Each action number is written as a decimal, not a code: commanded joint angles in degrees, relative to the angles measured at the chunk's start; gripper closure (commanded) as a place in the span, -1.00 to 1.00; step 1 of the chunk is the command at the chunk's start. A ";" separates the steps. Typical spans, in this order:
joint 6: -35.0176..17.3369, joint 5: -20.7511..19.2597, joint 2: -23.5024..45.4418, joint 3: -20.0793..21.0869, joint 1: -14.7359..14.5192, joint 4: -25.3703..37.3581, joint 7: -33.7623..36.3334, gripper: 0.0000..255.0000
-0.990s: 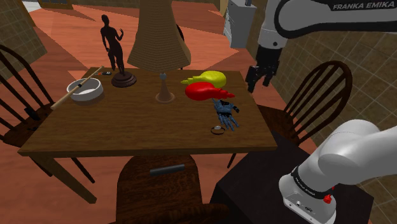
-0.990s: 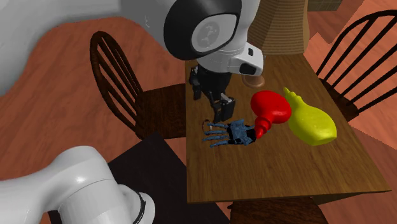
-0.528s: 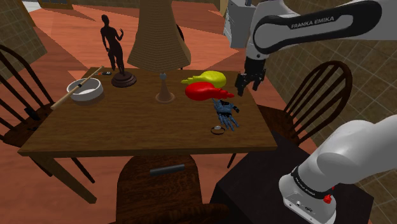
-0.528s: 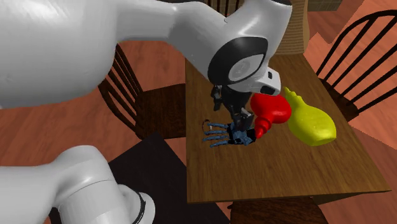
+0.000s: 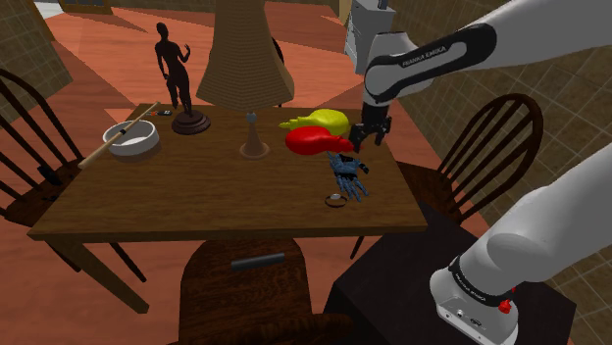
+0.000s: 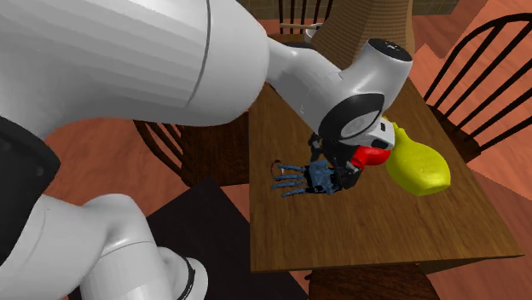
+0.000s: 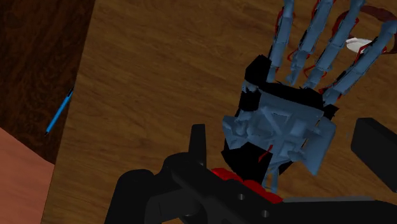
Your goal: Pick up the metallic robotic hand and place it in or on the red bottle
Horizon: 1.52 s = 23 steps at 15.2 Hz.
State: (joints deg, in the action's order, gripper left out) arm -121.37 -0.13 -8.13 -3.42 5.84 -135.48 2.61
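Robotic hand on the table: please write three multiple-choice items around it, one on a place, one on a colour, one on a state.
1. The robotic hand lies: A on a chair; B on the table beside the red bottle; C in the bowl.
2. The other bottle is: A yellow; B green; C white.
3. The gripper is: A shut on the hand; B shut on nothing; C open.
B: it rests on the wood. A: plainly yellow. C: fingers apart, flanking the palm.

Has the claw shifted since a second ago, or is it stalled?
Yes. In the shoulder view the claw went left and slightly down, from well right of the red bottle to close beside it, above the robotic hand.
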 commanded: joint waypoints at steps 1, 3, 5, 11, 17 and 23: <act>-2.75 -0.08 4.57 -0.60 0.51 1.82 -0.45 -1.00; -4.99 0.03 8.89 -1.06 0.94 3.87 -0.77 -1.00; -6.09 0.09 9.95 -1.12 1.02 3.82 -0.85 -1.00; -11.25 0.40 12.93 -1.10 1.05 1.63 -1.08 -1.00; -11.25 0.40 12.93 -1.10 1.05 1.63 -1.08 -1.00; -11.25 0.40 12.93 -1.10 1.05 1.63 -1.08 1.00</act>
State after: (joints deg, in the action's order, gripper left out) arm -132.56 0.27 4.74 -4.56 6.92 -133.84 1.54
